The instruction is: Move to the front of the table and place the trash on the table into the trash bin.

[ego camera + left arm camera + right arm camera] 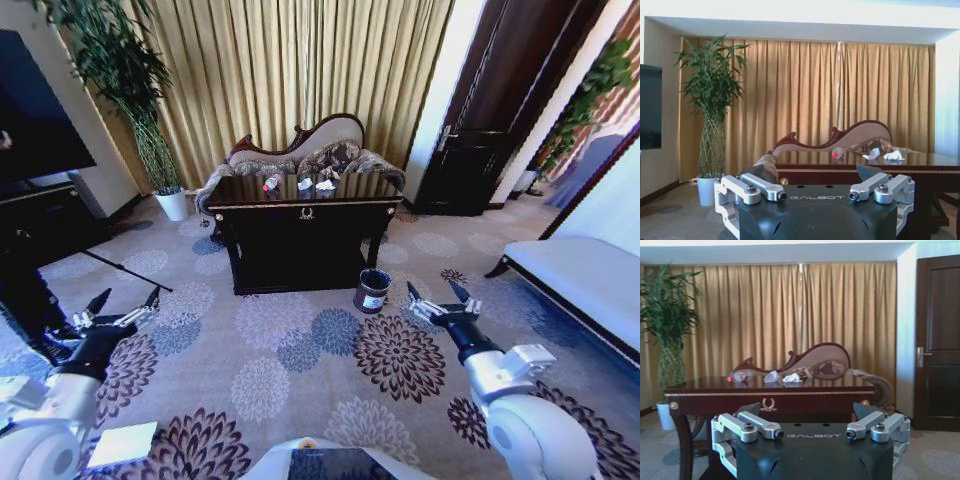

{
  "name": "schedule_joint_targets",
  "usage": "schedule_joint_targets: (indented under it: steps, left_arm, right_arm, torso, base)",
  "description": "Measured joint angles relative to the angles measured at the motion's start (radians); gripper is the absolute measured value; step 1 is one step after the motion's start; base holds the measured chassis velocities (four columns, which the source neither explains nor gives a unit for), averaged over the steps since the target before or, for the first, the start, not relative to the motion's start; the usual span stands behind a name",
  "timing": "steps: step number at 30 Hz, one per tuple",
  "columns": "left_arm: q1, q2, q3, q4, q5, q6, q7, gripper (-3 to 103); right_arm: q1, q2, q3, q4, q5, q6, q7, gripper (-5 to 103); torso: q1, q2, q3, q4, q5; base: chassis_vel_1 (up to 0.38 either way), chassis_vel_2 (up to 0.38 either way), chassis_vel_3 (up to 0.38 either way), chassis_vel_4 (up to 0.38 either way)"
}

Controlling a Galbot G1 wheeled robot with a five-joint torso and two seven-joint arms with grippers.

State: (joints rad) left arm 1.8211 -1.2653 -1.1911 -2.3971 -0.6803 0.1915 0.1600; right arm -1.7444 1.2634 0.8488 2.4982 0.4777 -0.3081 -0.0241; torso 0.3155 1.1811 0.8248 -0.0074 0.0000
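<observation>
Head view: counter [300,212] well ahead, bottle [271,183] + two paper wads [316,184] on top; trash bin [372,290] on carpet by its front right corner. Left gripper [125,298] and right gripper [439,291] low, fingers spread wide, empty. Left wrist view: bottle [838,153], wads [884,154] on counter. Right wrist view: same, bottle [736,376] nearest the plant [667,335].

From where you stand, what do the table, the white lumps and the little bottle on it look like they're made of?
The table looks like dark polished wood: its top mirrors the room and has gold trim. The two white lumps look like crumpled paper, creased and matte. The bottle seems clear plastic with a red cap, though it's small from here.
</observation>
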Motion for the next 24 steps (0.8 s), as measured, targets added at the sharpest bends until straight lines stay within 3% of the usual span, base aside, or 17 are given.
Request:
schedule_joint_targets:
  steps: [24]
  left_arm:
    - [-0.003, 0.002, 0.007, 0.016, 0.004, 0.002, 0.009, 100]
  right_arm:
    - [0.008, 0.004, -0.007, -0.005, 0.005, -0.003, 0.002, 100]
  torso:
    - [0.000, 0.000, 0.000, 0.0000, 0.0000]
  base:
    - [0.000, 0.000, 0.000, 0.000]
